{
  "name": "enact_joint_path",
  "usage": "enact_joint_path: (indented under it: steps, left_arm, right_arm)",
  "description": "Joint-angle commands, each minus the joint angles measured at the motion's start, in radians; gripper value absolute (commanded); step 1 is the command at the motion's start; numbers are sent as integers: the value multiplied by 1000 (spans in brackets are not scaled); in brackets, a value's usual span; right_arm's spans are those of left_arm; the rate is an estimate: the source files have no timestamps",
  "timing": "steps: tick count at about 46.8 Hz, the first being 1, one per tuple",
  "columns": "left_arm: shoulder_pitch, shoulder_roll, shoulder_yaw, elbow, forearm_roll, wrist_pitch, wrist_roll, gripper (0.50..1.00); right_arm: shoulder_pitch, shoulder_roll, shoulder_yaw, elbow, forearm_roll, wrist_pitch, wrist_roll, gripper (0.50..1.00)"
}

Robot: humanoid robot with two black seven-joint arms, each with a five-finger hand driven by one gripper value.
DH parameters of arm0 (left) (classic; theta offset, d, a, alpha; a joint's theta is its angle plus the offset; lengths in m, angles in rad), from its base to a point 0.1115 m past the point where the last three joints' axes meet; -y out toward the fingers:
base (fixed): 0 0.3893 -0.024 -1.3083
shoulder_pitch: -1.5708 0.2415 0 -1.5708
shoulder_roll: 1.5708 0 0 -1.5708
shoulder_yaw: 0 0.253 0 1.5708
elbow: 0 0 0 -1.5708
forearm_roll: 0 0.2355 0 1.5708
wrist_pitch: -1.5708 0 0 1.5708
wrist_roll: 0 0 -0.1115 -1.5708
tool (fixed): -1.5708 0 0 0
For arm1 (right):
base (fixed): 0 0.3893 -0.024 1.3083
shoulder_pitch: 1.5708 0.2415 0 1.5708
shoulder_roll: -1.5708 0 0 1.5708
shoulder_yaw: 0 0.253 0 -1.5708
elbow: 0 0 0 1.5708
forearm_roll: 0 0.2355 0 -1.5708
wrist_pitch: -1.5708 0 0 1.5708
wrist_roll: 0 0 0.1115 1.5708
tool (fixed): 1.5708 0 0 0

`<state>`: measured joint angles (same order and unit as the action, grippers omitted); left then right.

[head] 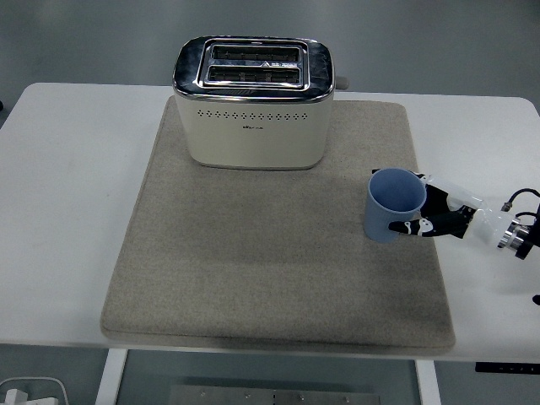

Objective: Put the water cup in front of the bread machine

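Light-blue water cup [394,205] — plain, upright, open-topped — gripped by the right hand's [439,217] black-and-white fingers [405,227].

beige mat [253,270] | flat on white table [67,211] (mat covers the middle)

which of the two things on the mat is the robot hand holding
The blue cup at the mat's right edge; the right robot hand wraps it. The cream toaster at the back stands untouched.

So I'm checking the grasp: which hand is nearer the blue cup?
Right. The right hand wraps the blue cup from its right side; the left hand is out of view.
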<state>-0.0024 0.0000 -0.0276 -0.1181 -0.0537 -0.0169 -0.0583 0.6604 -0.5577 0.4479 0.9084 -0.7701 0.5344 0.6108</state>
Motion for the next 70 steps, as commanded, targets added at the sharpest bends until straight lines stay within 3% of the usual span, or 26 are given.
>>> enact_joint_path:
  steps: [1,18,21,24,29,35,55,70]
  left_arm:
    - [-1,0,0,0,0,0,0,1000]
    - [-1,0,0,0,0,0,0,1000]
    - [1,0,0,1,0,0,0,1000]
    - [1,0,0,0,0,0,0,1000]
    - [1,0,0,0,0,0,0,1000]
    - [-1,0,0,1,0,0,0,1000]
    - [-1,0,0,0,0,0,0,1000]
    - [1,0,0,0,0,0,0,1000]
  right_arm:
    - [4,5,0,0,0,-4,0,930]
    - [10,25,3,0,0,-19,0,913]
    - [10,25,3,0,0,-34,0,877]
    - [10,27,2,0,0,-65,0,787]
    - [10,30,3,0,0,-100,0,701]
    - [12,35,3,0,0,-102,0,662]
    - [85,64,12,24,0,-91,0,666]
    - [125,171,5,24,-41,-93,0,676]
